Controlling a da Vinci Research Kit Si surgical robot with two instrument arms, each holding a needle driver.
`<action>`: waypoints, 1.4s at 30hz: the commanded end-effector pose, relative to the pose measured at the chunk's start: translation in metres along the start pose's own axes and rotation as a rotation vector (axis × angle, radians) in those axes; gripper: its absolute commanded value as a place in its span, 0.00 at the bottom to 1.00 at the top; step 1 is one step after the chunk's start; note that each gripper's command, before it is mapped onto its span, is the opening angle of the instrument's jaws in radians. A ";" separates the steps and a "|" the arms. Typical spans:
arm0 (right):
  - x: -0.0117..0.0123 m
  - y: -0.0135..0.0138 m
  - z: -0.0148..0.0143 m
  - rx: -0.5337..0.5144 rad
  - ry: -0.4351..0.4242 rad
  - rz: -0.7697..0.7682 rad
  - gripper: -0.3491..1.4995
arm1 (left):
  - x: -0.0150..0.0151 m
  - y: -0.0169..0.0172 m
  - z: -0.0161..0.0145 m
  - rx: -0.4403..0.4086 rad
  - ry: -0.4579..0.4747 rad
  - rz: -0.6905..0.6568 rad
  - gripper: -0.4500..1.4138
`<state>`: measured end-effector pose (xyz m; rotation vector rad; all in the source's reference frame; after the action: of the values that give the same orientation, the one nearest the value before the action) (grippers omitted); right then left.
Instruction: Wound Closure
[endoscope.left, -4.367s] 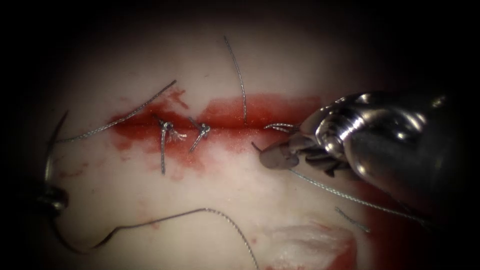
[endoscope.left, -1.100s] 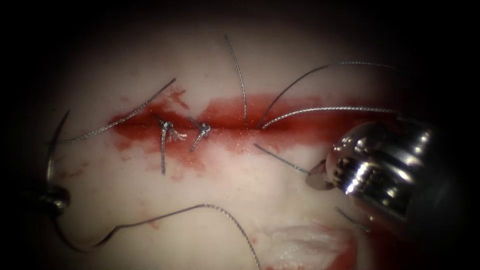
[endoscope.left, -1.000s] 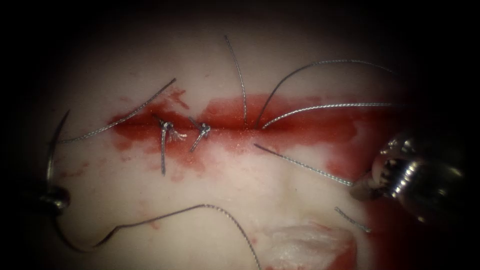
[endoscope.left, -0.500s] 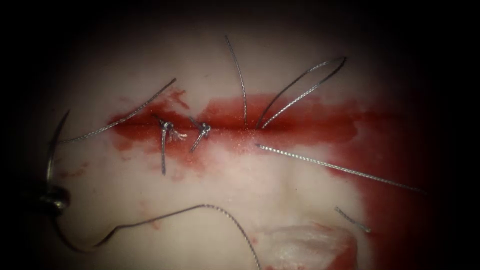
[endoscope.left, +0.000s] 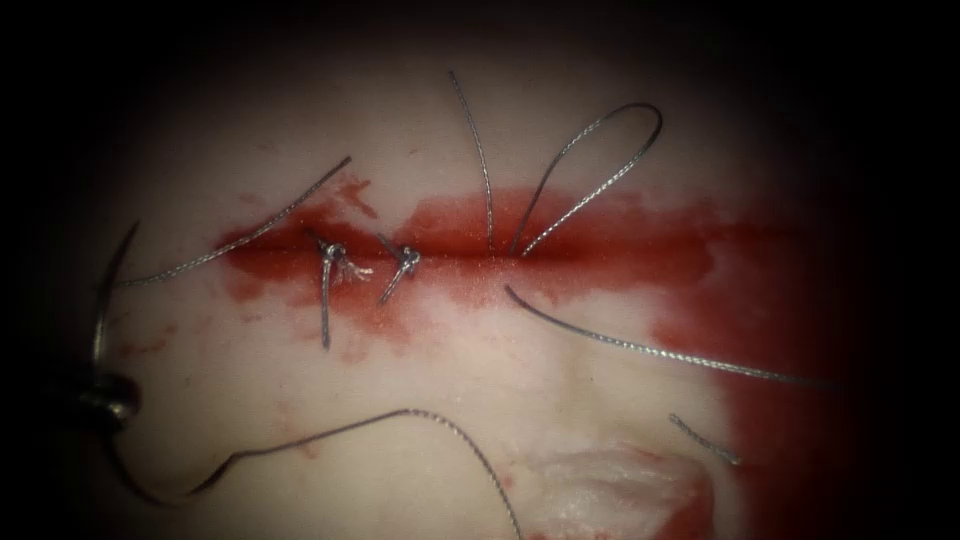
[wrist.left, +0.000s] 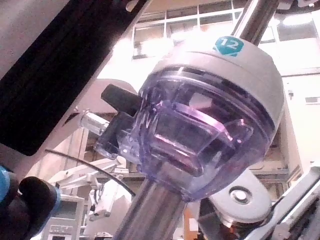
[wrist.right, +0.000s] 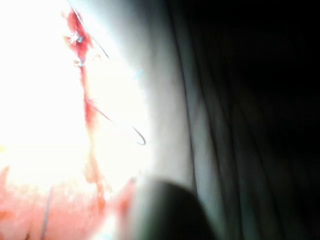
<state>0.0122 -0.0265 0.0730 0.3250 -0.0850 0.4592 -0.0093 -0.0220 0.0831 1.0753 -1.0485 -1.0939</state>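
The tissue (endoscope.left: 480, 370) carries a horizontal cut (endoscope.left: 560, 255) wet with red fluid. Two tied knots (endoscope.left: 333, 252) (endoscope.left: 408, 258) sit on its left part. Right of them, thread rises from the cut in a narrow loop (endoscope.left: 620, 150). Another strand (endoscope.left: 650, 348) leaves just below the cut and runs slack off to the right. The curved needle (endoscope.left: 100, 300) lies at the far left, outside the tissue, with the left tool's jaw tip partway along it. The left tool holds it. The right wrist view looks along the cut (wrist.right: 89, 115) and the thread loop (wrist.right: 136, 135).
A long thread (endoscope.left: 400, 415) trails from the needle's end across the lower tissue. One strand (endoscope.left: 482, 160) stands up from the cut. A short cut end (endoscope.left: 705, 440) lies lower right beside a raised flap (endoscope.left: 610, 490). Red fluid (endoscope.left: 780, 330) pools at the right.
The right tool drew back to the right and out of the endoscope view, pulling thread through the cut. The loop above the cut has shrunk, and the lower strand has gone slack.
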 end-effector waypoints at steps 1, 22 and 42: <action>0.0051 -0.0013 -0.0004 -0.008 0.010 0.027 0.82 | -0.0013 -0.0003 0.0003 0.002 -0.004 0.006 0.00; 0.0187 -0.0118 0.0016 0.072 0.301 -0.003 0.30 | -0.0012 -0.0004 0.0005 0.000 -0.006 0.006 0.00; 0.0192 -0.0133 0.0024 0.075 0.321 0.029 0.58 | -0.0011 -0.0004 0.0006 -0.007 -0.005 0.007 0.00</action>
<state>0.0344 -0.0314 0.0743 0.3223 0.2360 0.5374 -0.0096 -0.0221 0.0832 1.0670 -1.0432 -1.0985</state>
